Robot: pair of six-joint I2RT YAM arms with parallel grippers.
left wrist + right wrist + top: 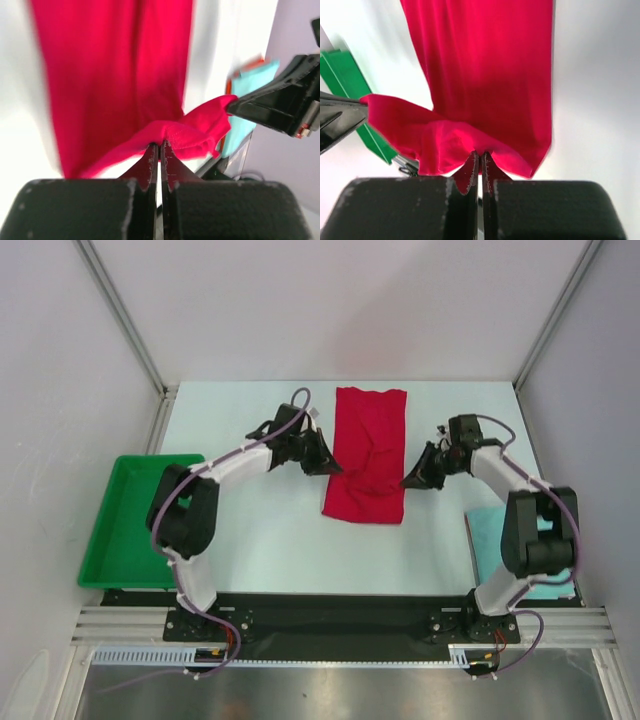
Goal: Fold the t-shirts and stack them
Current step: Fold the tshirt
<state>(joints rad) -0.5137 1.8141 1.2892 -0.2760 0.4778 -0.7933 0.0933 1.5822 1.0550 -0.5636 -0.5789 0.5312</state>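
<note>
folding the red t-shirt (368,440) right now. it lies as a long narrow strip on the table, running away from both sets of fingertips, with the near end just past them toward the arm bases. left gripper (159,147) is pinched tight on one long edge and right gripper (480,156) is clamped on the opposite edge, so the shirt sits squarely between the two. in both wrist views a ridge of cloth is bunched up from jaw to jaw. the teal t-shirt (492,532) is a folded rectangle on the outer side of the right gripper, back by that arm's base. the green tray (125,520) is well off on the outer side of the left gripper.

my read: this is the crosswise fold on the strip. the next move needs both arms to lift together at even height and carry that ridge over without tugging apart, or the edges go crooked. then it goes onto the teal one.

no brands, labels or readable writing anywhere i can see.
</note>
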